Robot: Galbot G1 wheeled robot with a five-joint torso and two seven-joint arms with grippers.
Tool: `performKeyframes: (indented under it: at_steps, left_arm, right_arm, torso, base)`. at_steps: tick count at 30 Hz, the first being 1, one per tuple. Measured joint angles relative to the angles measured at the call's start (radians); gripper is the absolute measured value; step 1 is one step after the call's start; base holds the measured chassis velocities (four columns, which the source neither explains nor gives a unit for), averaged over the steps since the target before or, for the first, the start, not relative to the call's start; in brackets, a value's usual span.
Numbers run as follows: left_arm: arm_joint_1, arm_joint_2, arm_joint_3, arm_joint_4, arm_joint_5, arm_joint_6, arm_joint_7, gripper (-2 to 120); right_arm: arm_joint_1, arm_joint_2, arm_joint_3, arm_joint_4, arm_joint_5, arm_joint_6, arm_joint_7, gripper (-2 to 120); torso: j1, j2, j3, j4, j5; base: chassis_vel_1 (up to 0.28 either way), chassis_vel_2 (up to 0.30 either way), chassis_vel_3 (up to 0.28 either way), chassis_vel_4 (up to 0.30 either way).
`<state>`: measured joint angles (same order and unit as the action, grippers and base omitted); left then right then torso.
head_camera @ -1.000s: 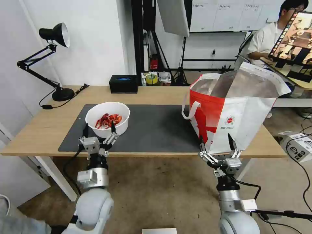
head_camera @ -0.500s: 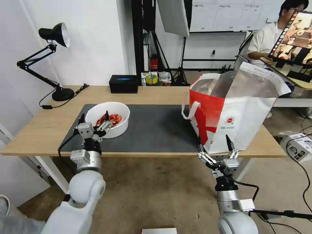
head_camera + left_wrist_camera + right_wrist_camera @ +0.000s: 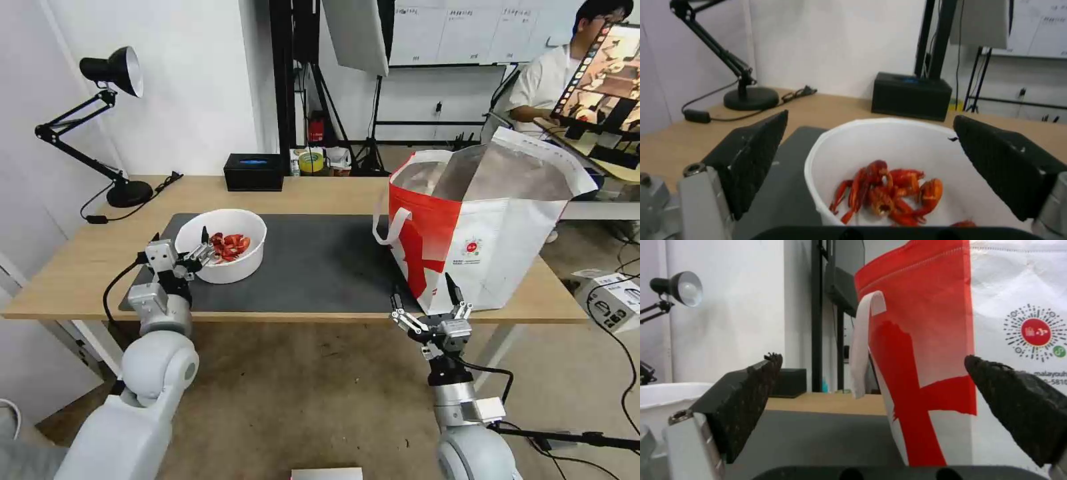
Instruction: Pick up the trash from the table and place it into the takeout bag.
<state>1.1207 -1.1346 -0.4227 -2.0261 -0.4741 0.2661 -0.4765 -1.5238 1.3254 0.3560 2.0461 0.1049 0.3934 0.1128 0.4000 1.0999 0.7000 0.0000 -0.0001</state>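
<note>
The trash on the table point(image 3: 320, 190) is a white bowl of red crayfish shells point(image 3: 223, 245), standing on the left part of the dark grey mat point(image 3: 320, 267). My left gripper point(image 3: 180, 240) is open at the bowl's near-left side. In the left wrist view the bowl point(image 3: 889, 156) lies ahead between the spread fingers point(image 3: 755, 160) of that gripper point(image 3: 870, 117). The red-and-white takeout bag point(image 3: 480, 233) stands open on the table's right end. My right gripper point(image 3: 425, 293) hangs open above the table's front edge, facing the bag point(image 3: 929, 340).
A black desk lamp point(image 3: 110, 70) stands at the table's far left corner, and a black box point(image 3: 253, 172) sits at the back edge. A cardboard box point(image 3: 610, 293) lies on the floor to the right. The bag's white handle point(image 3: 865, 340) hangs at its left side.
My left gripper has moved forward and left, from in front of the bowl to its near-left rim. The right gripper has drifted a little to the left.
</note>
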Motion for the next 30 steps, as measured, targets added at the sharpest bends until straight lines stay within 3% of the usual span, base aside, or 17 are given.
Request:
performKeyframes:
  at_steps: [11,14,22,30]
  left_arm:
    - [-0.128,0.087,0.006,0.049,-0.138,0.145,-0.062,100]
    - [-0.192,0.115,0.012,0.077,-0.197,0.230,-0.084,100]
    - [-0.284,0.125,0.033,0.122,-0.303,0.364,-0.105,100]
    - [-0.335,0.126,0.060,0.173,-0.317,0.409,-0.117,100]
  right_arm:
    - [0.008,0.001,-0.018,-0.008,-0.003,0.001,0.000,100]
    - [0.008,0.001,-0.018,-0.011,-0.004,0.001,0.000,100]
    - [0.015,0.004,-0.017,-0.016,-0.004,0.001,0.001,100]
    - [0.017,0.007,-0.017,-0.025,-0.004,0.001,0.002,100]
  torso:
    - [0.000,0.000,0.000,0.0000,0.0000]
    - [0.000,0.000,0.000,0.0000,0.0001]
    - [0.000,0.000,0.000,0.0000,0.0001]
    - [0.000,0.000,0.000,0.0000,0.0001]
  base:
    - [0.000,0.000,0.000,0.000]
    - [0.000,0.000,0.000,0.000]
    - [0.000,0.000,0.000,0.000]
    - [0.000,0.000,0.000,0.000]
